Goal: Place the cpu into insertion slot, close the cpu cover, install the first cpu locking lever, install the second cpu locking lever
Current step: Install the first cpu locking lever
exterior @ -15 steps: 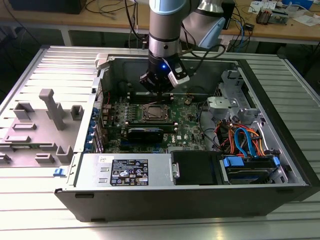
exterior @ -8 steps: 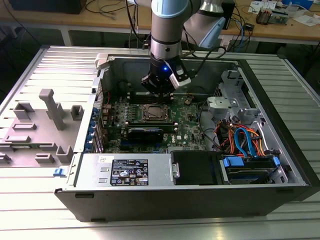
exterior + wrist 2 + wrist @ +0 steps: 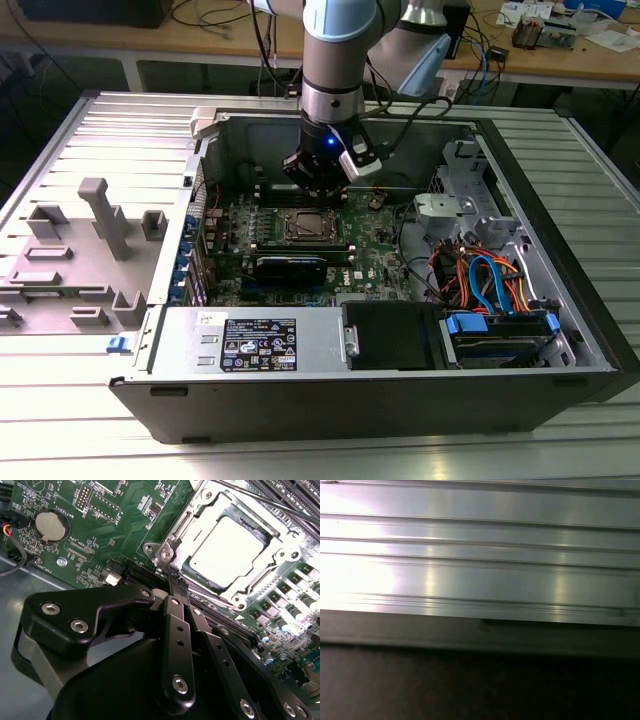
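Observation:
The cpu lies flat in the insertion slot of the green motherboard, its pale silver top showing. The grey-metal cpu cover is down around it, framing the chip through its window. A thin dark lever rod runs across the socket's far side. My gripper hangs just beside a corner of the socket, its two black fingers pressed together with nothing visible between them. In the exterior view the gripper is low inside the open computer case, just behind the socket.
A round coin battery sits on the board. A black card, black memory slots, a power supply and coloured cables crowd the case. A grey fixture tray stands at the exterior view's left. Ribbed metal is close in the first wrist view.

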Controlling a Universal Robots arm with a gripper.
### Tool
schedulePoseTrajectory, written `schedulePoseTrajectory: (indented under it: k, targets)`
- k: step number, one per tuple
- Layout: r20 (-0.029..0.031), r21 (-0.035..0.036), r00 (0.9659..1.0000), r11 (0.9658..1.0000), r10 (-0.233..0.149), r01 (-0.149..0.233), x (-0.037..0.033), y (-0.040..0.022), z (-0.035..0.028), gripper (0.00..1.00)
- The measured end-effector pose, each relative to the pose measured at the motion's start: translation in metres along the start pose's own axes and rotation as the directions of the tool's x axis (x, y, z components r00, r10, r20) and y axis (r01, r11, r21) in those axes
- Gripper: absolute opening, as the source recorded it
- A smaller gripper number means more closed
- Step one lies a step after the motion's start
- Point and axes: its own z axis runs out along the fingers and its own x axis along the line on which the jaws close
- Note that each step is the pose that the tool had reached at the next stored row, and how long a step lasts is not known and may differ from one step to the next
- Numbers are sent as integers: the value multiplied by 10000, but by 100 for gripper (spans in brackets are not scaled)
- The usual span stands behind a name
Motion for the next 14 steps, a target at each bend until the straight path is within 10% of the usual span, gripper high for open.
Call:
schedulePoseTrajectory:
  k: [14]
  targets:
    - [-2,3,10000,10000,1,-1,-15,-24,9,11]
